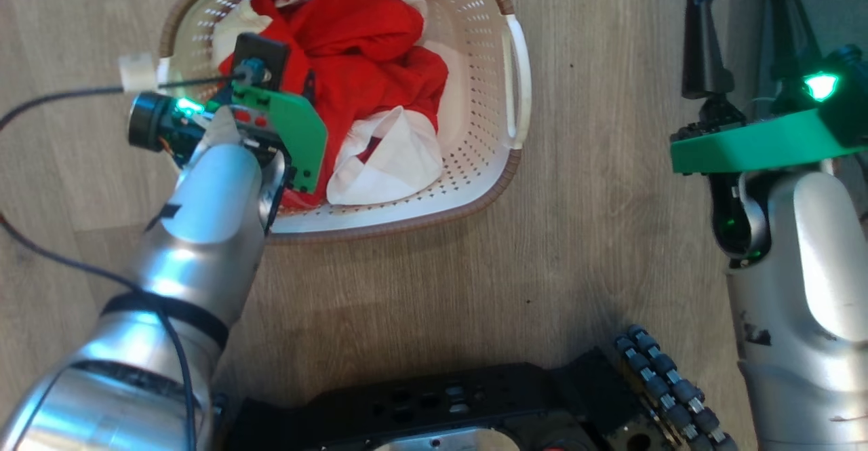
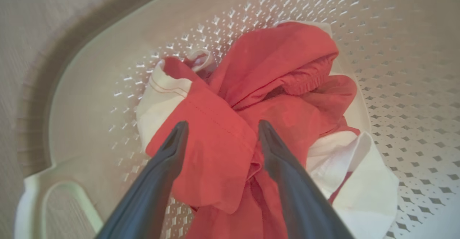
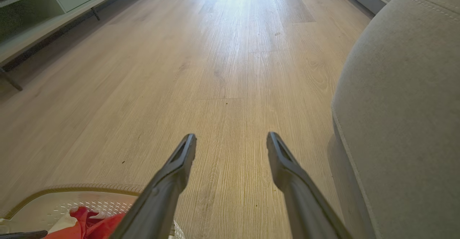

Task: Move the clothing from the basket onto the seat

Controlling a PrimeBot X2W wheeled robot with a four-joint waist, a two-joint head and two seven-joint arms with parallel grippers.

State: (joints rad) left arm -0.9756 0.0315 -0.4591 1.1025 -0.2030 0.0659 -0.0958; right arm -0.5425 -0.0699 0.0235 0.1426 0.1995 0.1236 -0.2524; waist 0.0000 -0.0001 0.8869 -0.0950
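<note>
Our left gripper (image 2: 222, 124) hangs just over the clothing (image 2: 273, 66), jaws wide and empty, as on the right gripper (image 3: 231, 136). Nothing is moved yet, we judge: clothing all in the basket (image 2: 413, 70), the seat (image 3: 402, 106) waiting.

Held left arm (image 1: 203, 213) stretched forward from lower left of head view, wrist (image 1: 271, 119) tipped down. Held left gripper (image 2: 221, 127) wide open, fingers (image 2: 161, 167) aimed downward, clamped on nothing. Held right arm (image 1: 800, 281) upright at right edge of head view, well apart from left. Held right gripper (image 3: 231, 138) wide open as well, empty, fingers aimed forward, near level.
</note>
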